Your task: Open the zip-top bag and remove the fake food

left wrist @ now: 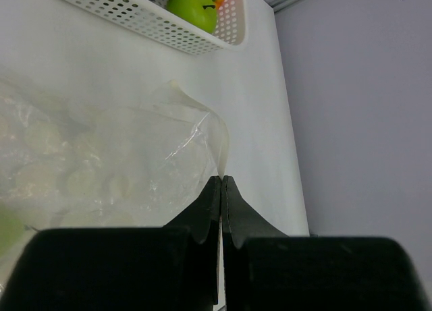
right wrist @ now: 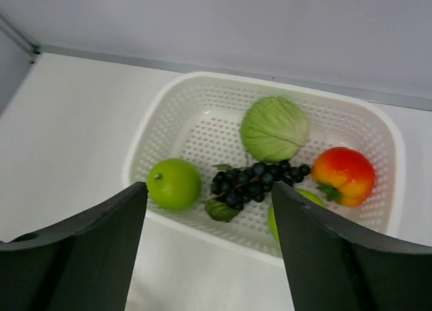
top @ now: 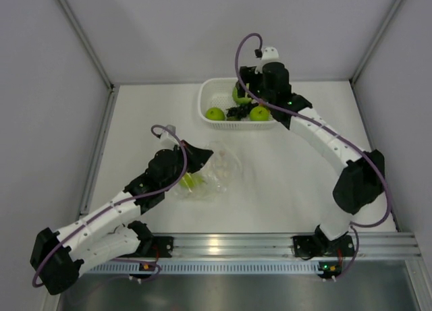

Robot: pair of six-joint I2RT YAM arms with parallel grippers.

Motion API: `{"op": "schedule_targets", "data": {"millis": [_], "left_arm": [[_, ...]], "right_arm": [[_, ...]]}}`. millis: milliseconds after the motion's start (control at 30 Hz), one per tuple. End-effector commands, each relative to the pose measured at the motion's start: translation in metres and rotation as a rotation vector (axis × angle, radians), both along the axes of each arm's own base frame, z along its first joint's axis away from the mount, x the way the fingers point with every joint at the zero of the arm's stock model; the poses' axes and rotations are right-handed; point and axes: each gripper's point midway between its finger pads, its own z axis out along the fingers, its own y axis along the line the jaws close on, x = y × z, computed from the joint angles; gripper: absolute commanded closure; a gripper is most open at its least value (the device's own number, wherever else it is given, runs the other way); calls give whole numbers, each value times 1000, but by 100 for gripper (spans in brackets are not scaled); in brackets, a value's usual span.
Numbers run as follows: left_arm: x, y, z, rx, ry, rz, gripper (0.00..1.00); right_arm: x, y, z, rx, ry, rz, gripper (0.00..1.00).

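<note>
Plastic bag lies mid-way on the bench; left tool clenched on its lip. At 12 o'clock, right tool hangs released over basket. One green fruit shows at bag's 8 o'clock. We'd hold lip taut and raised, so right enters a gaping mouth.

The right pincer hides most of a green apple, and the left-wrist view crops the basket.
</note>
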Motion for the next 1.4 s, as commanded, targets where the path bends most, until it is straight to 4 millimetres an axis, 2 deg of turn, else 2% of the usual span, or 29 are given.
{"op": "schedule_targets", "data": {"millis": [0, 33, 67, 100, 200, 233, 267, 333, 367, 400, 433, 467, 533, 567, 600, 667, 733, 767, 900, 1067, 1167, 1267, 1367], "left_arm": [[3, -3, 34, -69, -59, 5, 100], [3, -3, 34, -72, -58, 10, 100], [4, -2, 33, -73, -53, 14, 100], [4, -2, 33, -78, -50, 16, 100], [4, -2, 34, -88, -46, 18, 100], [4, -3, 35, -92, -45, 17, 100], [3, -3, 37, -97, -47, 18, 100], [3, -4, 40, -105, -49, 14, 100], [2, -4, 42, -113, -48, 10, 100], [1, -4, 43, -122, -46, 8, 100], [1, -5, 44, -124, -47, 5, 100], [0, -5, 46, -133, -46, 5, 100], [-1, -5, 48, -144, -46, 3, 100], [-2, -5, 48, -150, -43, 2, 100], [-2, -6, 50, -153, -46, -1, 100], [-4, -7, 54, -166, -48, -8, 100], [-7, -10, 55, -174, -47, -19, 100], [-8, -11, 56, -181, -46, -22, 100], [-15, -17, 56, -202, -31, -46, 100], [-21, -18, 61, -237, -25, -53, 100], [-23, -15, 63, -241, -34, -56, 100], [-25, -11, 65, -246, -46, -50, 100], [-25, -7, 67, -243, -62, -40, 100]], "right_arm": [[-49, 17, 0, 189, 119, 135, 28], [-60, 23, -5, 218, 155, 175, 32], [-72, 22, 2, 248, 161, 191, 35], [-83, 22, -14, 267, 225, 192, 36], [-115, 28, -29, 305, 299, 252, 38], [-127, 35, -30, 321, 312, 303, 41], [-144, 39, -41, 323, 336, 347, 41], [-163, 51, -39, 364, 331, 429, 41], [-181, 55, -51, 373, 354, 466, 42], [-196, 65, -53, 411, 346, 525, 42], [-196, 68, -41, 445, 316, 542, 42], [-211, 75, -58, 450, 349, 570, 43], [-221, 85, -63, 485, 353, 585, 45], [-233, 93, -70, 473, 367, 606, 47], [-230, 94, -75, 463, 357, 564, 48], [-240, 108, -86, 453, 379, 560, 52], [-234, 113, -100, 452, 386, 500, 56], [-235, 119, -100, 476, 387, 487, 57], [-221, 127, -120, 500, 407, 340, 58], [-217, 135, -154, 520, 467, 214, 60], [-209, 124, -173, 487, 459, 131, 60], [-202, 103, -189, 393, 433, 43, 61], [-188, 63, -196, 239, 354, -110, 61]]}}
